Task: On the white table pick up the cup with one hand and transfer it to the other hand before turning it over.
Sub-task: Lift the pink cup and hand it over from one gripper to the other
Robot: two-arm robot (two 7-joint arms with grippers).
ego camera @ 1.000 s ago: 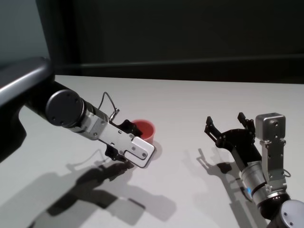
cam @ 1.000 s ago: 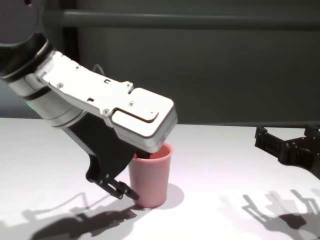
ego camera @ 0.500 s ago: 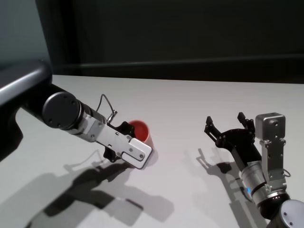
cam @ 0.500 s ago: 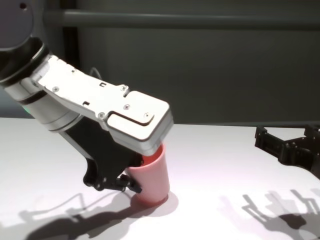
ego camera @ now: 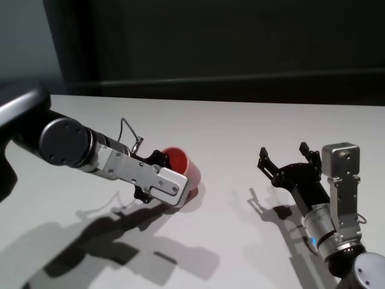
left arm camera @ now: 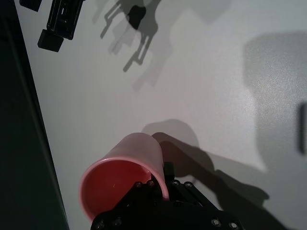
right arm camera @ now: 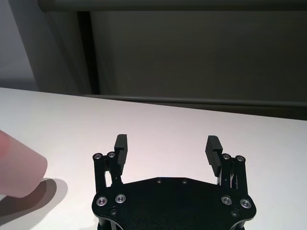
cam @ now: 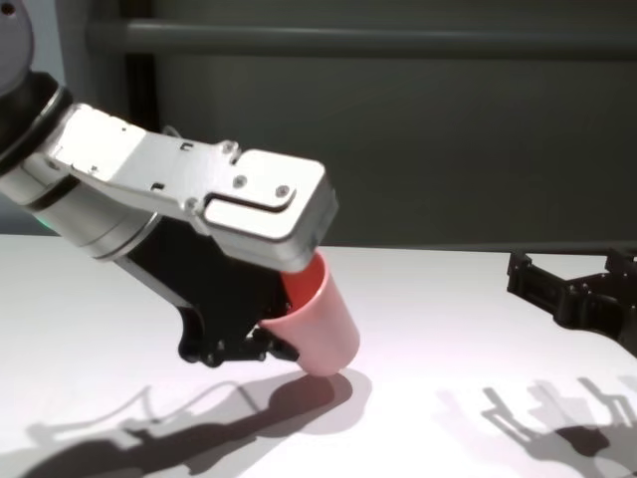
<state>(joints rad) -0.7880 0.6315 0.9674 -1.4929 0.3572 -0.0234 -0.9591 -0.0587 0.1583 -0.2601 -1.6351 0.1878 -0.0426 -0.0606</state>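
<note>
The pink cup point(ego camera: 182, 166) is held in my left gripper point(ego camera: 161, 178), which is shut on its wall near the rim. The cup is tilted, with its open mouth toward the left arm and its base pointing down and toward the right gripper, low over the white table point(ego camera: 240, 126). It also shows in the chest view point(cam: 324, 323), the left wrist view point(left arm camera: 125, 162) and at the edge of the right wrist view point(right arm camera: 19, 167). My right gripper point(ego camera: 284, 154) is open and empty, held above the table well to the right of the cup.
A dark wall with a horizontal rail point(cam: 398, 40) runs behind the table's far edge. Arm shadows point(ego camera: 120, 241) fall on the near part of the table. Bare tabletop point(cam: 448, 299) lies between the cup and the right gripper.
The cup stood upright on the table one second ago. My left gripper has since tipped it over sideways and raised its rim. The right arm has not moved.
</note>
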